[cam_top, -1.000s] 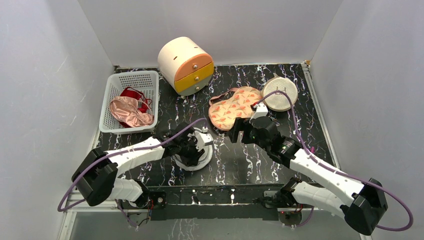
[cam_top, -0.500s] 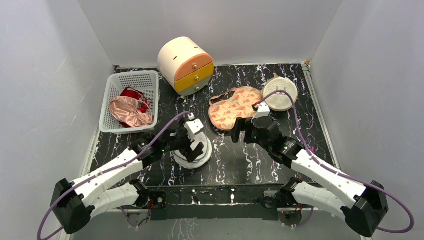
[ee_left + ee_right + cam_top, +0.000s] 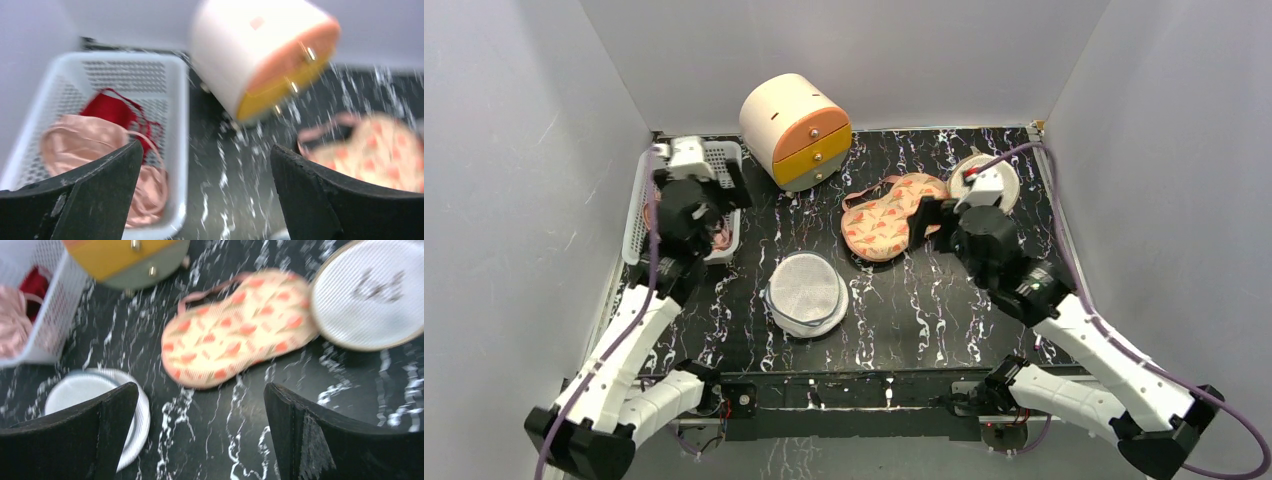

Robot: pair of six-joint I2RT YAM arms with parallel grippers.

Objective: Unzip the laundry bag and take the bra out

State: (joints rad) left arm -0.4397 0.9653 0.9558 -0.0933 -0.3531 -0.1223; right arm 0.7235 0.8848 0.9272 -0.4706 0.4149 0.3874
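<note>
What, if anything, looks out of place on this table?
Nothing spilled or damaged. One oddity: the patterned case lies loose on the table, outside the laundry bag, with the left gripper and right gripper both open and off the bag.

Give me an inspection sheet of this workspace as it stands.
Surface: black marbled table, nothing spilled seen.
Job's things: bag standing near the front edge, apart from both arms, zip state unclear; no bra loose on the table.
Clutter: basket holding red and pink garments; drawer chest; beige pouch.
Grippers: left pincer open, above the basket; right pincer open, above the table by the patterned case; both empty.
Cables: purple cable along each arm, no snag seen.
Surroundings: grey walls on three sides.
</note>
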